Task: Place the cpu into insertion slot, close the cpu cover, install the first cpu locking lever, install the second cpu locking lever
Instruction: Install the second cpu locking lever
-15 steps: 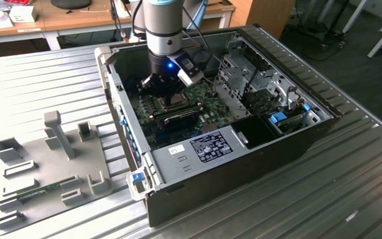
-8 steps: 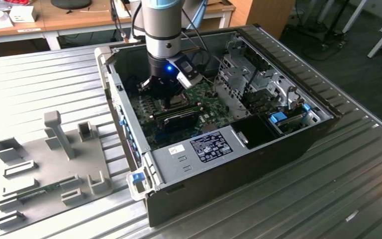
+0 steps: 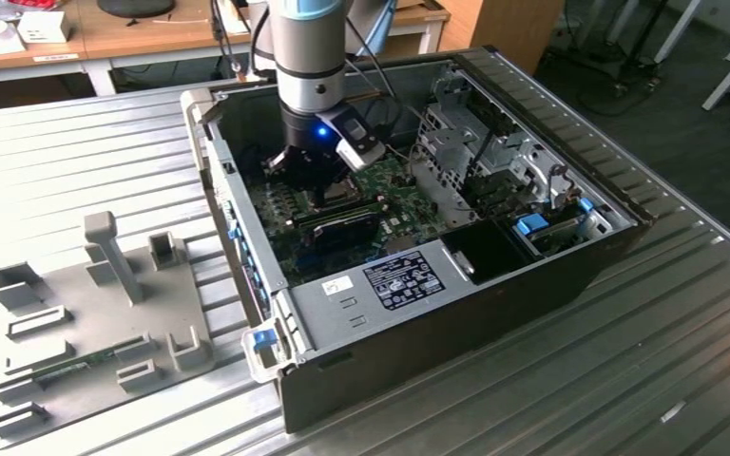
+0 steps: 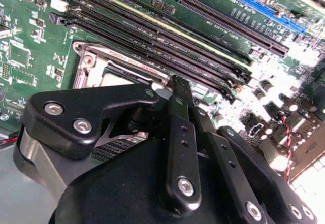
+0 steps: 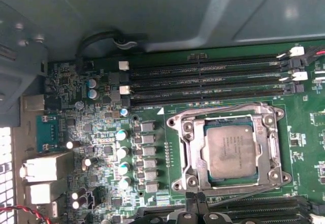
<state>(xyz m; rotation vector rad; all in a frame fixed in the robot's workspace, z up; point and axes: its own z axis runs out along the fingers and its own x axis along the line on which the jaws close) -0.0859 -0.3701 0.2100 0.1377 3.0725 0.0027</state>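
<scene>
My gripper [image 4: 175, 84] hangs low over the green board [image 5: 101, 132]. In the second wrist view its own black body takes up the foreground, and I cannot tell whether it is apart or together; I see nothing clamped in it. Just beyond its tip in that view a corner of the insertion slot [image 4: 89, 64] peeks out, the rest hidden behind me. So the slot lies just ahead of the tip and a little to one side, not squarely under it. The first wrist view gives what the second cannot. My gripper [image 5: 199, 211] pokes in at the edge, and just beside it sits the whole insertion slot [image 5: 175, 121] with the cpu [image 5: 229, 153] lying flat and square in its middle, grey top up. The cpu cover [image 5: 262, 150] seems to lie down around the chip, its window framing it, though I judge that only from how flat it looks. I cannot tell whether either locking lever is latched. Beyond the slot the long black memory slots [image 5: 208, 79] run parallel to its far edge. The exterior view shows my gripper [image 3: 320, 171] reaching down into the open computer case [image 3: 467, 313], which lies on its side on the ribbed metal table [image 3: 86, 152].
</scene>
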